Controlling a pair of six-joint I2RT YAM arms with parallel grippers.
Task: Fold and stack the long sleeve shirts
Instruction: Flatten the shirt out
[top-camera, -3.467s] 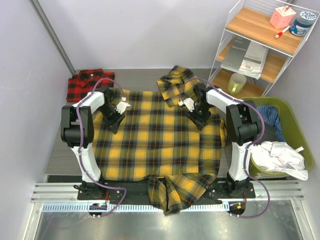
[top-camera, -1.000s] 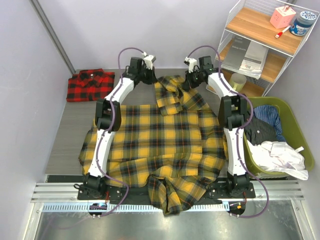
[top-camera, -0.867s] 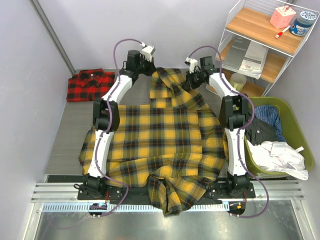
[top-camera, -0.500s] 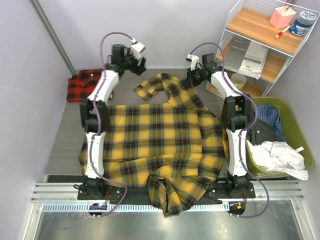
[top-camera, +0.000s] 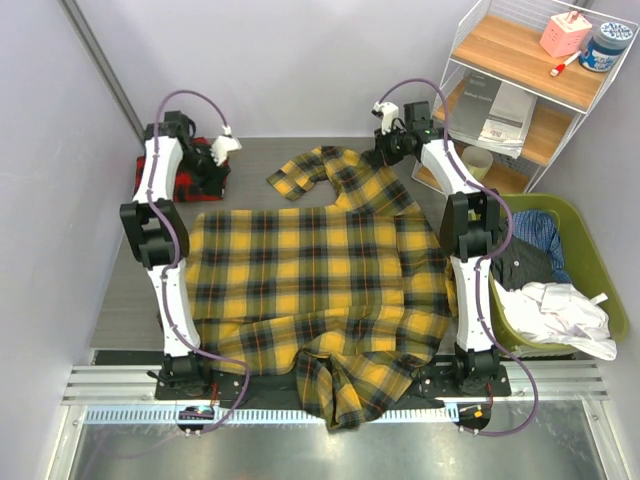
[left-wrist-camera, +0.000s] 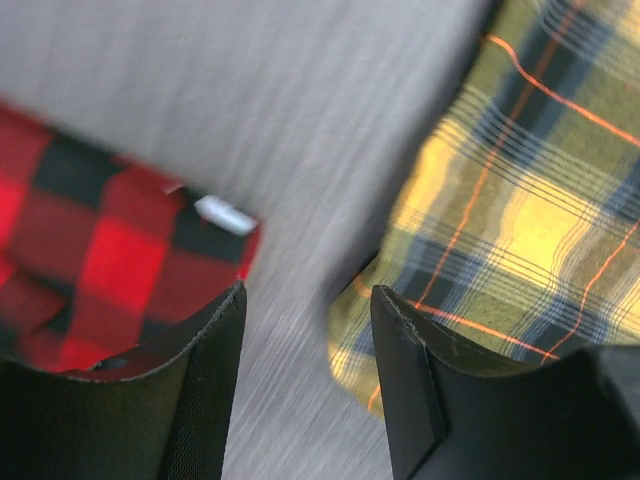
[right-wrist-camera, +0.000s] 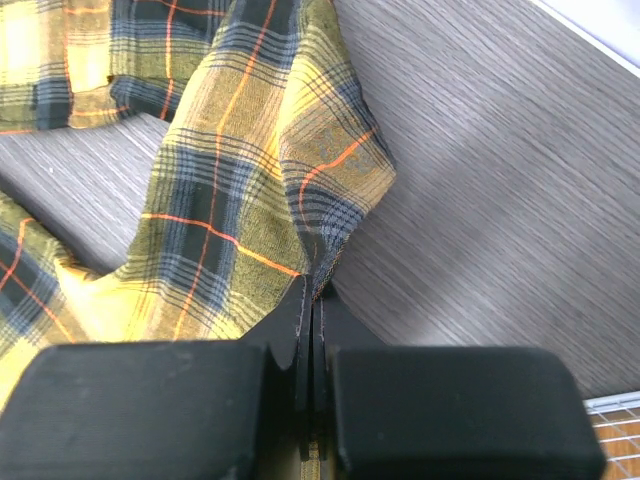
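Broadly, the yellow shirt (top-camera: 320, 270) lies spread flat across the middle of the grey table (top-camera: 125, 280). One sleeve is bunched at 6 o'clock over the near edge, and the other trails out toward 12 o'clock, bent leftward at its far end. The right gripper (top-camera: 385, 152) sits at about 1 o'clock from the shirt's middle, at the base of that far sleeve. In the right wrist view its jaws are pressed together on a pinched fold of yellow cloth, which drapes away from the pinch onto the table. The left gripper (top-camera: 210, 162) is off at 10 o'clock, over the red shirt (top-camera: 148, 182), which lies compact near the table's far left corner, apart from the yellow one. In the left wrist view its fingers (left-wrist-camera: 210, 400) stand apart with nothing between them — bare table shows in the gap, with the red shirt's edge at 9 o'clock and a corner of the yellow shirt at 3 o'clock. A green bin (top-camera: 600, 290) of other clothes stands at 3 o'clock beside the table, and a wire shelf (top-camera: 520, 100) stands behind it at 1 o'clock.
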